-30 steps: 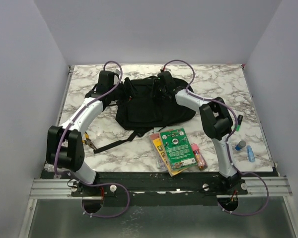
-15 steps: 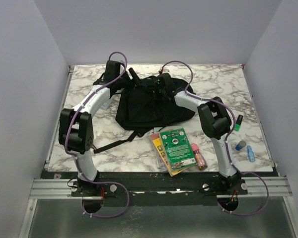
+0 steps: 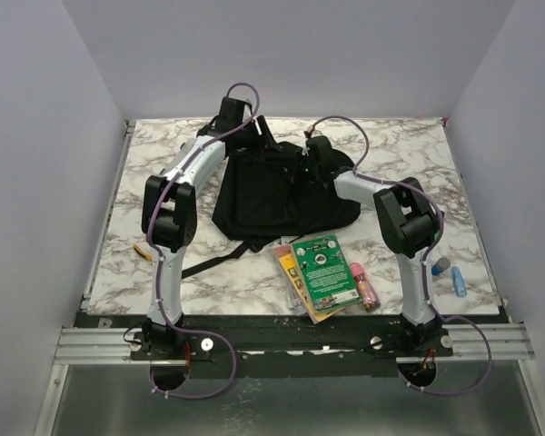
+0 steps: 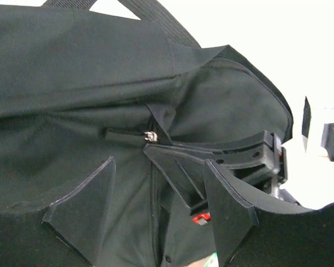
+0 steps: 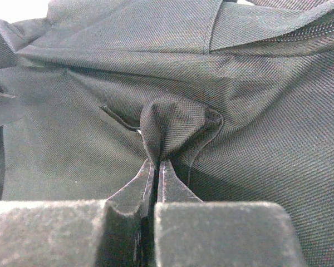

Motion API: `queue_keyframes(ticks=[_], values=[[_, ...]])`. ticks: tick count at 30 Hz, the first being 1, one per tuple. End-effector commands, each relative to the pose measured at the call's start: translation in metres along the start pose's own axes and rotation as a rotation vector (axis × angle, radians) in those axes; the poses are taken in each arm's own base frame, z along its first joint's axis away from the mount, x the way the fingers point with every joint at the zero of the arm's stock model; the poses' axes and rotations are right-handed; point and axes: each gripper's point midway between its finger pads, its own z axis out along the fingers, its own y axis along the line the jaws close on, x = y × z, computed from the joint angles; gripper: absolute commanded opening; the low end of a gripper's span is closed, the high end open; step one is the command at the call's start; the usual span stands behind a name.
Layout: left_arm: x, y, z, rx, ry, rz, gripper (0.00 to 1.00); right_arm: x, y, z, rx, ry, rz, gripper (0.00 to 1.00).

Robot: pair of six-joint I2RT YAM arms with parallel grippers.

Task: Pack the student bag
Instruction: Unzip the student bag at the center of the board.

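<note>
The marbled table (image 3: 409,154) is seen filling most of the top view. The student bag (image 3: 263,195), black and soft, is laid at the far middle of the table, with a strap (image 3: 213,261) trailed toward the near left. The left claw (image 4: 160,162) is held over the far left part of the bag, its fingers spread wide with nothing gripped between them; a zip pull (image 4: 150,135) is seen just beyond its tips. The right claw (image 5: 156,167) is pinched nearly together on a raised fold of the bag's cloth, on the bag's right part. A green card (image 3: 323,268) is laid on a stack of yellow booklets (image 3: 289,272) just beside the bag's near edge. A pink packet (image 3: 363,286) is set just beside that stack, on its right. Two small blue things (image 3: 450,272) are seen near the table's right edge, and a small orange thing (image 3: 145,252) near its left edge, well apart from the bag.
</note>
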Motion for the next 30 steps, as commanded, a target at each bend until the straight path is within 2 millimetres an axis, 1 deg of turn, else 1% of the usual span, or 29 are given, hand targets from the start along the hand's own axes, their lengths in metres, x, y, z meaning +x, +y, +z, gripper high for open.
queue_keyframes(ticks=[1, 3, 6, 10, 15, 18, 21, 24, 28, 30], values=[[0.005, 0.012, 0.010, -0.039, 0.071, 0.109, 0.66, -0.018, 0.021, -0.012, -0.162, -0.019, 0.069, 0.01], [0.003, 0.009, 0.013, -0.013, 0.079, 0.144, 0.66, -0.018, 0.023, -0.013, -0.188, -0.012, 0.077, 0.01], [0.002, 0.014, 0.020, -0.016, 0.101, 0.164, 0.66, -0.020, 0.026, -0.014, -0.217, -0.010, 0.092, 0.01], [0.010, 0.017, 0.029, 0.034, 0.159, 0.146, 0.68, -0.023, 0.028, -0.017, -0.242, -0.010, 0.098, 0.01], [0.020, 0.023, 0.042, 0.057, 0.205, 0.118, 0.71, -0.023, 0.033, -0.019, -0.276, -0.003, 0.102, 0.01], [0.019, 0.025, 0.046, 0.056, 0.207, 0.093, 0.71, -0.022, 0.034, -0.019, -0.281, 0.001, 0.105, 0.01], [0.017, 0.023, 0.048, 0.065, 0.206, 0.075, 0.70, -0.022, 0.034, -0.019, -0.285, 0.002, 0.105, 0.01], [0.023, 0.017, 0.049, 0.100, 0.238, 0.034, 0.64, -0.022, 0.033, -0.019, -0.281, 0.002, 0.107, 0.01], [0.031, 0.012, 0.048, 0.137, 0.270, -0.018, 0.48, -0.022, 0.032, -0.018, -0.277, 0.004, 0.110, 0.01], [0.032, 0.010, 0.046, 0.145, 0.272, -0.025, 0.44, -0.022, 0.032, -0.018, -0.276, 0.005, 0.112, 0.01]])
